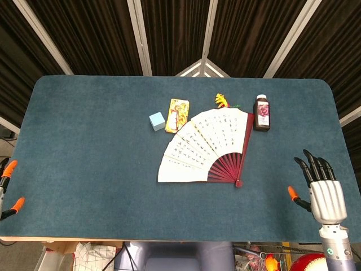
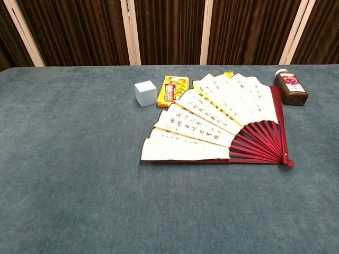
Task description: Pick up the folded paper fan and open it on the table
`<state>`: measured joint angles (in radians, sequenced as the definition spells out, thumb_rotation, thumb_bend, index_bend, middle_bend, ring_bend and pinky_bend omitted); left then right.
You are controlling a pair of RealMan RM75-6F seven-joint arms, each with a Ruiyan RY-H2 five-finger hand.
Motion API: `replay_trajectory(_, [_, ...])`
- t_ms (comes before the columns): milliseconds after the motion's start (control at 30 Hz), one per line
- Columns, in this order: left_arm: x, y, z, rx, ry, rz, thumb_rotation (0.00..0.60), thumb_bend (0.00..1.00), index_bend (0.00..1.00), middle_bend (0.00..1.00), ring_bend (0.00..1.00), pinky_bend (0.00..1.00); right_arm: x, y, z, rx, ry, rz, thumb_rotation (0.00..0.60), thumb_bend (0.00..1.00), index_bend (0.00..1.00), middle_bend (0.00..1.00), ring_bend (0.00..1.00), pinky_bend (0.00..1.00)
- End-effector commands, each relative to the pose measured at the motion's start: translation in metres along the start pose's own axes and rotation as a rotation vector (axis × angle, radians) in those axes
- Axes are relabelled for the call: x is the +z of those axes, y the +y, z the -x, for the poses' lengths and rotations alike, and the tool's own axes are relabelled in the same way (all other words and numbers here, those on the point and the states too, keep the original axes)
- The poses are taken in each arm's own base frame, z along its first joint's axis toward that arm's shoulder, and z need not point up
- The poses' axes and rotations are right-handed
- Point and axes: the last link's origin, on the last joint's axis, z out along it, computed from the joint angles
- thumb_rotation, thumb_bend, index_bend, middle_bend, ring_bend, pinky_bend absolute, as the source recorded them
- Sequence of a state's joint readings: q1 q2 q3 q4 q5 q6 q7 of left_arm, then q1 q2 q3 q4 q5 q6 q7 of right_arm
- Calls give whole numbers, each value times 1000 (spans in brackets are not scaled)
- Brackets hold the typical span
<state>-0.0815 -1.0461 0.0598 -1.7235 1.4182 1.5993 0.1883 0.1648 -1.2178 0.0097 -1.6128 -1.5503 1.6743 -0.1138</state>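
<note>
The paper fan [image 1: 204,150] lies spread flat near the middle of the tabletop [image 1: 96,130], its red ribs fanned from the pivot at its lower right, so the opening step looks done and little seems left beyond keeping both hands clear. The right hand [image 1: 322,192] hovers at the near right edge, fingers apart and holding nothing. Of the left hand [image 1: 8,189] only orange fingertips show at the frame's left border (they stand apart, so it is open). The chest view shows neither hand. A yellow object [image 1: 222,101] is partly hidden behind the fan's top edge.
</note>
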Motion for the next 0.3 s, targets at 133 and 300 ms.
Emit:
replay_trajectory(133, [-13,-4,-7,-14,15,8,600,332,22,0,0,0,-8,15,5,-96,-29,41,600,289,76,53,118,112])
replay_trajectory(300, [-18,-6,-10,-6,31,13,600,332,22,0,0,0,-11,32,1,-108,-70,148,600,288,3,44,112,110])
